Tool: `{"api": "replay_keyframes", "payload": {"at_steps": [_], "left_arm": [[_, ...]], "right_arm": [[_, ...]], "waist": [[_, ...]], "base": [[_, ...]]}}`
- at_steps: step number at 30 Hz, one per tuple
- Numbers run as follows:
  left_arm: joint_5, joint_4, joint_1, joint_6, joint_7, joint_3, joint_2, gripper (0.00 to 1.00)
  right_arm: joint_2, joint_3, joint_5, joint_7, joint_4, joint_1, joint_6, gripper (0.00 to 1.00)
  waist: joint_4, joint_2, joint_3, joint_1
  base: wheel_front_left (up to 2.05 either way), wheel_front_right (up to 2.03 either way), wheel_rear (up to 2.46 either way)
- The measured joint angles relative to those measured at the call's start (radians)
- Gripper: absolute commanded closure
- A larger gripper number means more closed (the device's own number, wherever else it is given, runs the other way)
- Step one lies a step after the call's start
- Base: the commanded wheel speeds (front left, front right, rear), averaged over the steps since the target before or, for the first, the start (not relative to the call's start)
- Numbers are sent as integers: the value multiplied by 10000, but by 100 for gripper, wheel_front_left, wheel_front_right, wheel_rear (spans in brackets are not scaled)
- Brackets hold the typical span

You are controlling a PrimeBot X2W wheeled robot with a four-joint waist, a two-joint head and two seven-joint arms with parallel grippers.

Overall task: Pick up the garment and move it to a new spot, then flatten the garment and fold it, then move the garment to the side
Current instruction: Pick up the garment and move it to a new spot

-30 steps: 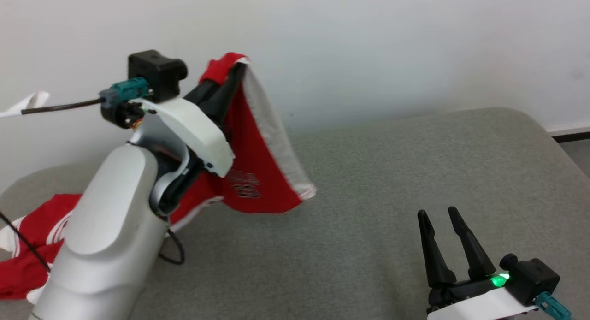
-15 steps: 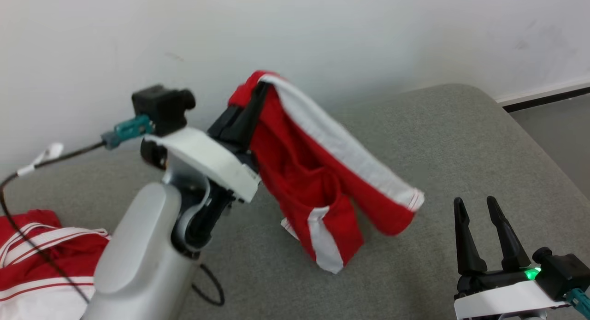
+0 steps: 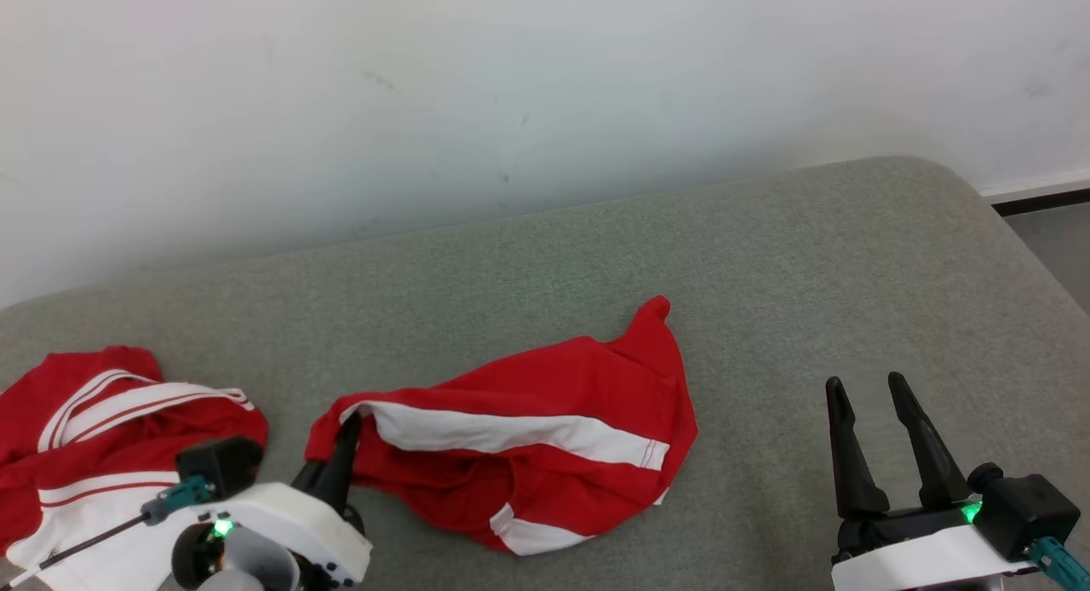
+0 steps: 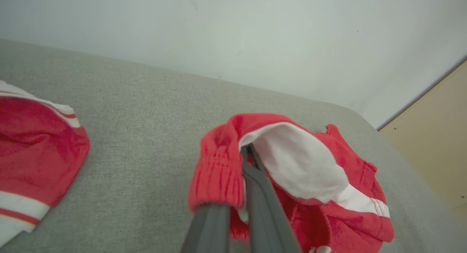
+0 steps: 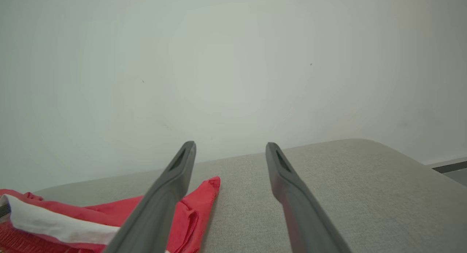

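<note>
- Pinching the garment [image 3: 553,382] by its left hem, the left gripper [image 3: 347,425] has its fingers pressed together on the cloth, low over the grey padded surface [image 3: 809,259].
- Spread and empty, the right gripper [image 3: 866,387] stands just right of the cloth.
- Between them the garment lies crumpled, long axis left to right; its free right end is nearer the right arm, likely the next grasp for flattening.
- Beyond, one corner points toward the wall [image 3: 545,80].

Red garment [image 4: 350,216] in left claw [image 4: 247,151]
</note>
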Motion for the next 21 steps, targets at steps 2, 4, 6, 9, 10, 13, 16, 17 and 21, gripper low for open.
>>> {"api": "replay_keyframes", "payload": {"at_steps": [2, 4, 6, 9, 10, 13, 16, 17, 21], "left_arm": [[-10, 546, 53, -88, -134, -90, 105, 100], [-77, 984, 102, -176, -245, -224, 155, 99], [-194, 1400, 127, -249, -257, -428, 148, 75], [-282, 1871, 130, -293, -454, -685, 161, 0], [-282, 1977, 124, -295, -552, -777, 174, 0], [-286, 2176, 56, -309, -823, -1022, 213, 0], [-376, 2167, -53, -311, -951, -1248, 259, 0], [-407, 2146, -63, -314, -966, -1335, 284, 0], [-351, 2096, -57, -330, -1095, -1528, 533, 0]], "right_arm": [[-29, 59, -4, 0, 38, -11, 0, 0], [-54, 79, -10, 0, 69, -16, 0, 0], [-81, 88, -10, 0, 105, -19, 0, 0], [-82, 148, -8, 0, 163, -17, 0, 0], [-81, 165, -8, 0, 174, -16, 0, 0], [-100, 184, 0, 0, 226, -13, 0, 0], [-100, 198, 0, 0, 240, -9, 0, 0], [-104, 205, 0, 0, 240, -7, 0, 0], [-105, 230, 0, 0, 244, 7, 0, 0]], "waist": [[125, 0, -3, 0], [227, 0, -17, 0], [313, 0, -41, 0], [415, 0, -79, 1], [447, 0, -95, 0], [544, 0, -140, 0], [628, 0, -192, 0], [656, 0, -206, 0], [745, 0, -270, 0]], "base": [[0, 0, 0], [0, 0, 0], [0, 0, 0], [0, 0, 0], [0, 0, 0], [0, 0, 0], [0, 0, 0], [0, 0, 0], [0, 0, 0]]}}
